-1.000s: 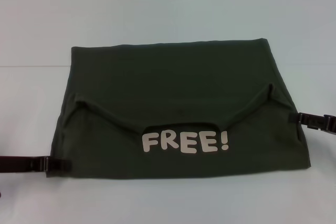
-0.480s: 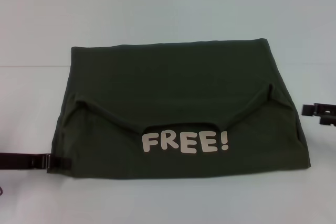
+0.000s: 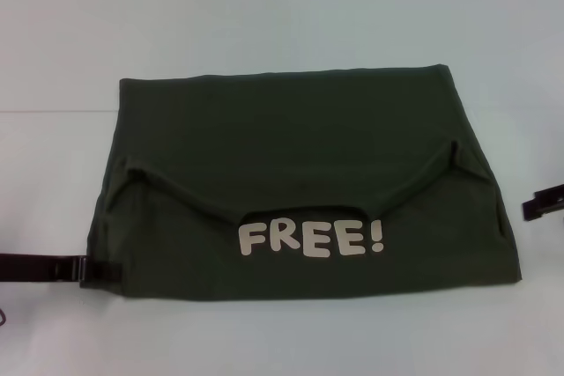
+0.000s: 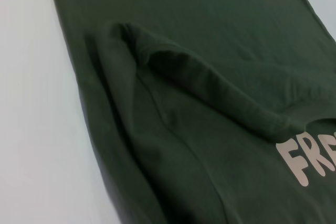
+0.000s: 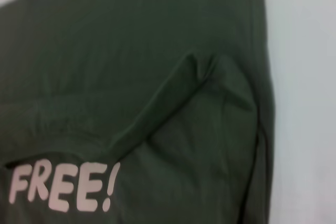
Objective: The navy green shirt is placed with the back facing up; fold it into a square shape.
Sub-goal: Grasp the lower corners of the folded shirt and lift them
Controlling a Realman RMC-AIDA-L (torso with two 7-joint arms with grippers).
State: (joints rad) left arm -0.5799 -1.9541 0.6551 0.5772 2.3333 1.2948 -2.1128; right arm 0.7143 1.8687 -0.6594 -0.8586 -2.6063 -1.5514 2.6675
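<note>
Pale blue-white table (image 3: 282, 24), nothing else on it, and the navy green shirt (image 3: 300, 156) sits dead centre in the head view, already folded into a wide rectangle. A flap is doubled over the near half so the cream "FREE!" lettering (image 3: 310, 239) faces up around 6 o'clock on the shirt. The flap's edge sags in the middle and peaks into small bunched ridges at about 9 and 3 o'clock; both wrist views show those ridges standing proud instead of lying flat.

Left gripper (image 3: 92, 272) is at the shirt's 8 o'clock corner, touching the hem. Its fingers are nearly shut, most likely pinching cloth. Right gripper (image 3: 545, 204) is off at 3 o'clock, clear of the shirt with bare table between, and I can't tell its finger state.

What could go wrong, imo: it's still wider than deep, so a side-to-side fold seems due. If the left gripper has only caught the top layer, the flap peels open and the lower layers stay put. Those ridges could get trapped into a lumpy crease. And with the right gripper so far off, a one-sided pull might drag the whole stack askew.
</note>
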